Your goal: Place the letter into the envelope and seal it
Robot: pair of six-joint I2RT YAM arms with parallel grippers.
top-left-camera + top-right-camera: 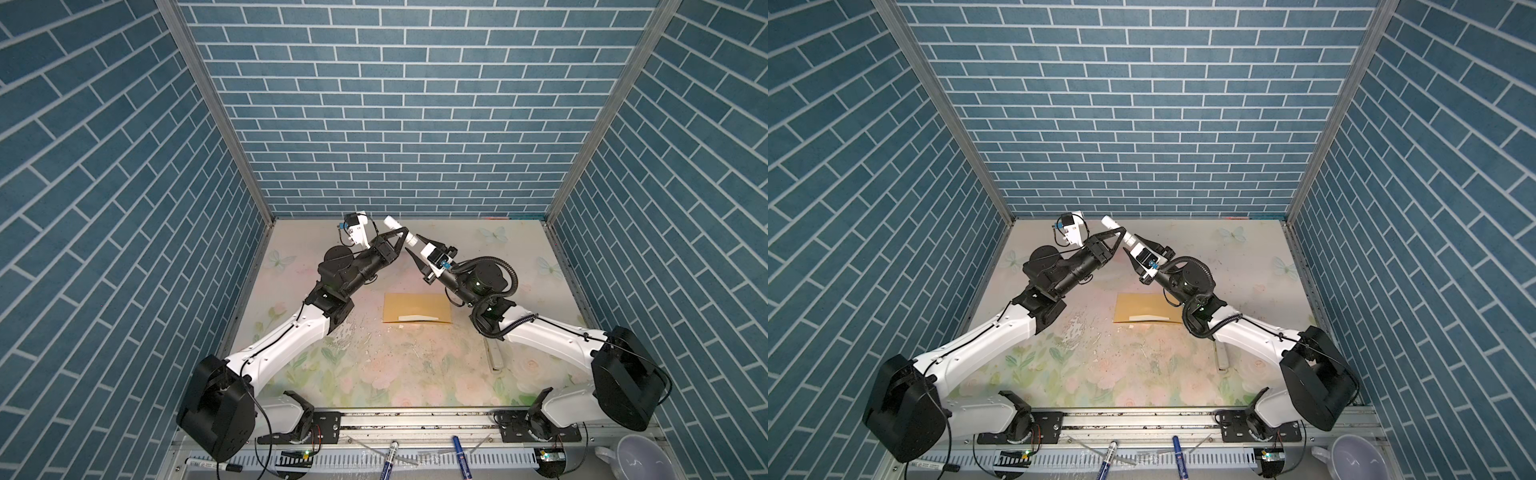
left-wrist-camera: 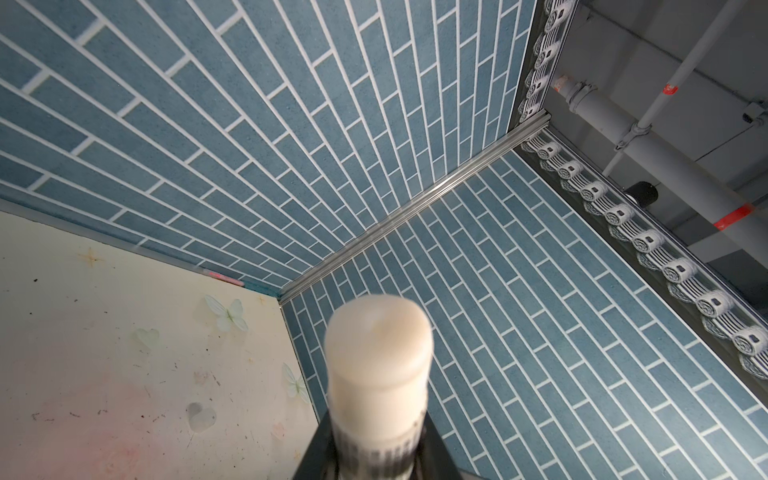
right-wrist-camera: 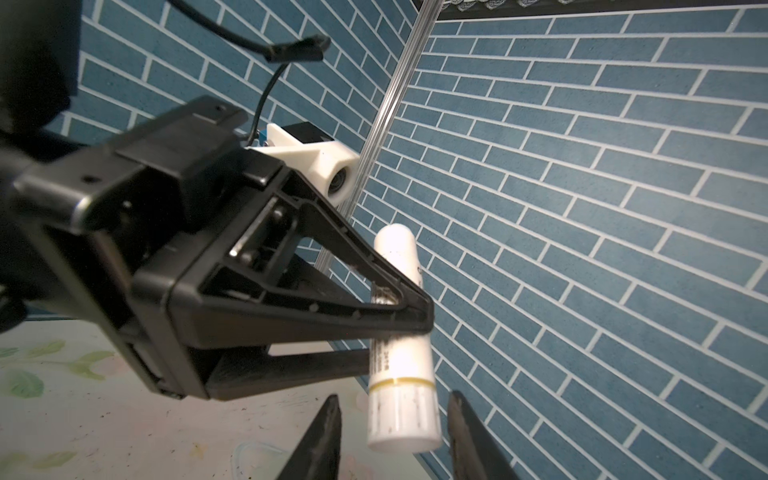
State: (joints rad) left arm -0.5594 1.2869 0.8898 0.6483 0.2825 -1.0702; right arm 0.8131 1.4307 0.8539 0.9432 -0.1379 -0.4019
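Note:
The mustard-yellow envelope (image 1: 415, 306) (image 1: 1147, 306) lies flat mid-table, with a white strip along its near edge. The letter is hidden. High over the back of the table my left gripper (image 1: 402, 236) (image 1: 1121, 235) (image 2: 378, 453) (image 3: 422, 322) is shut on a white glue stick (image 1: 392, 222) (image 1: 1111, 222) (image 2: 379, 353) (image 3: 401, 374), which sticks out on both sides of its fingers. My right gripper (image 1: 412, 244) (image 1: 1132, 246) (image 3: 394, 398) stands open around the stick's ribbed end. A gap shows on each side between its fingers (image 3: 328, 432) and the stick.
A white flat object (image 1: 494, 353) lies on the table under the right arm. A small white scrap (image 1: 401, 327) sits just in front of the envelope. Markers (image 1: 390, 455) (image 1: 459, 453) lie along the front rail, and a white cup (image 1: 631, 457) stands at the front right. Blue brick walls enclose three sides.

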